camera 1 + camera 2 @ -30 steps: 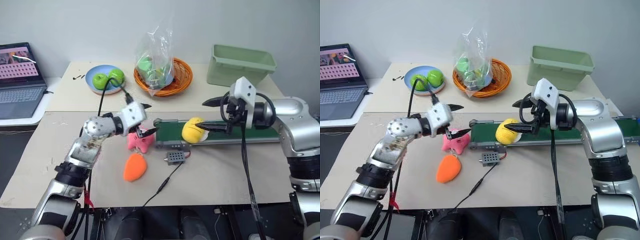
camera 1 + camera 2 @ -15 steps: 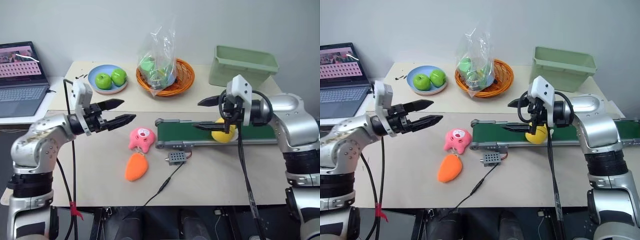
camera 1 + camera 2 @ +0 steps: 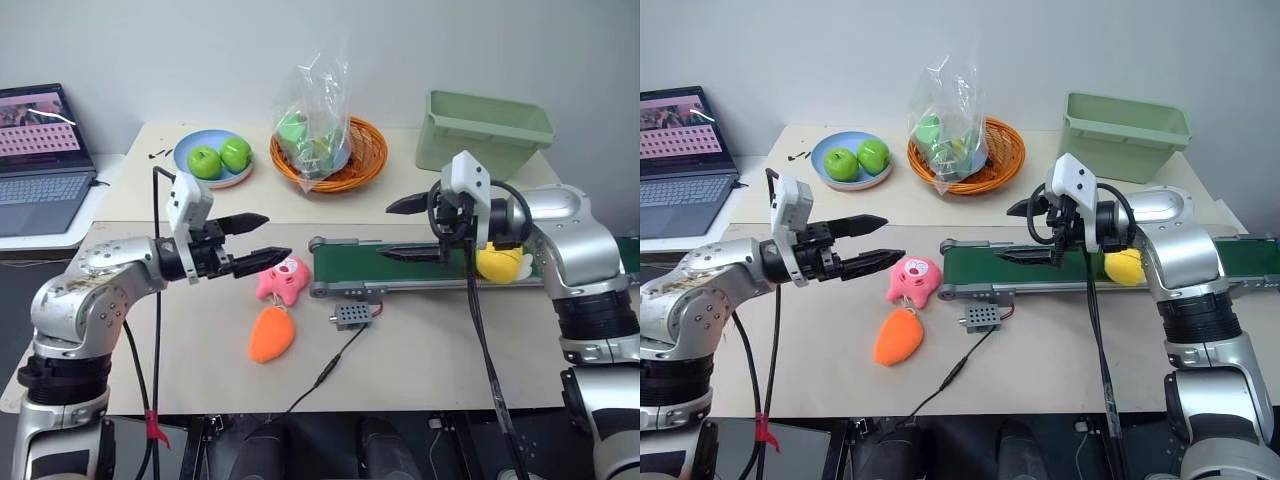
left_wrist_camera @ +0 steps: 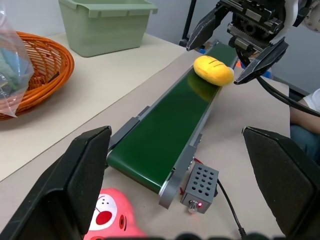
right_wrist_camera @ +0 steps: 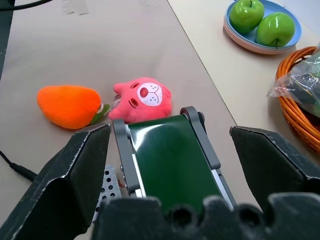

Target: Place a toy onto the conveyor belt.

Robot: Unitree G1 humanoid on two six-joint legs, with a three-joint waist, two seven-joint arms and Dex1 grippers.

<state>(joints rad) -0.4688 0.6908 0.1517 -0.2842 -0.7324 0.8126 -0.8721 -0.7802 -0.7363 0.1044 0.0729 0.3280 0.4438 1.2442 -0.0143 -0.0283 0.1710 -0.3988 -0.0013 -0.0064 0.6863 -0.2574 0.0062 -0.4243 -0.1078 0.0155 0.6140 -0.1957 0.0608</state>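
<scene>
Surface: beige table [image 3: 420,360] across the middle of the head views, pale wall behind.
Lower centre: black cable [image 3: 330,372] running off the near table edge; small grey perforated box [image 3: 349,316] just in front of the belt's left end.
Carrot plush: orange [image 3: 270,334], lying left of centre, just below the pink plush.
Pink plush: [image 3: 284,279] beside the belt's left roller; touching or not, cannot tell.
Left gripper: [image 3: 262,241] at left-centre, hovering level above the table, fingers spread wide, nothing between them.
Conveyor belt: dark green [image 3: 380,265], grey rails, runs from centre off the right edge.
Toy: yellow [image 3: 500,264], lying on the belt at right of frame, free of both grippers.
Right gripper: [image 3: 397,230] at right-centre, above the belt, pointing toward frame left; fingers wide apart, holding nothing; toy sits behind its fingertips, near the wrist.
Upper left: blue plate [image 3: 187,165] with two green apples [image 3: 222,157]; laptop [image 3: 40,160] at the left edge.
Upper centre: orange wicker basket [image 3: 365,160] holding a clear bag [image 3: 315,105].
Upper right: pale green bin [image 3: 480,132].
</scene>
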